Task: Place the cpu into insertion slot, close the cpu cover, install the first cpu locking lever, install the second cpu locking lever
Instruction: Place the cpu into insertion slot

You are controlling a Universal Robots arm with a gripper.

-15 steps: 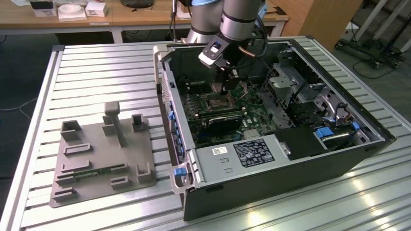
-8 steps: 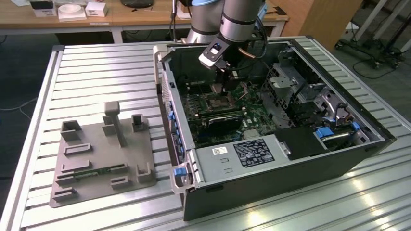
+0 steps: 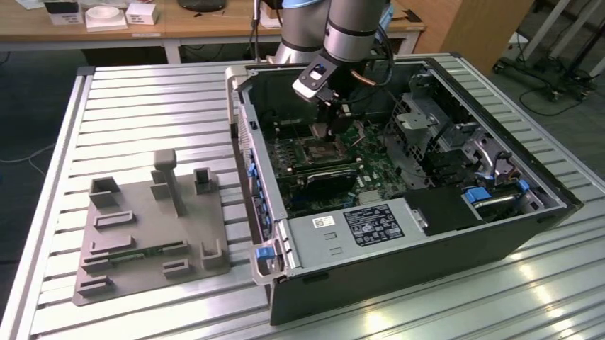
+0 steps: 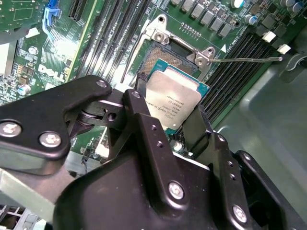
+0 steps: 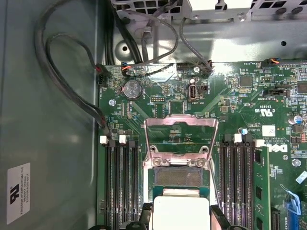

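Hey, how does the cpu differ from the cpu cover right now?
The cpu is a solid flat plate; the cpu cover is a frame with a large window. The cpu is clamped in the pincer near the insertion slot; the cpu cover is swung open, off the slot, and nothing grips it. Both are square and silver-grey.

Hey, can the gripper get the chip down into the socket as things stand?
Probably yes. The gripper holds the cpu just over the insertion slot, whose centre lies bare; the cpu cover stands open, off it, so nothing seems to block the way.
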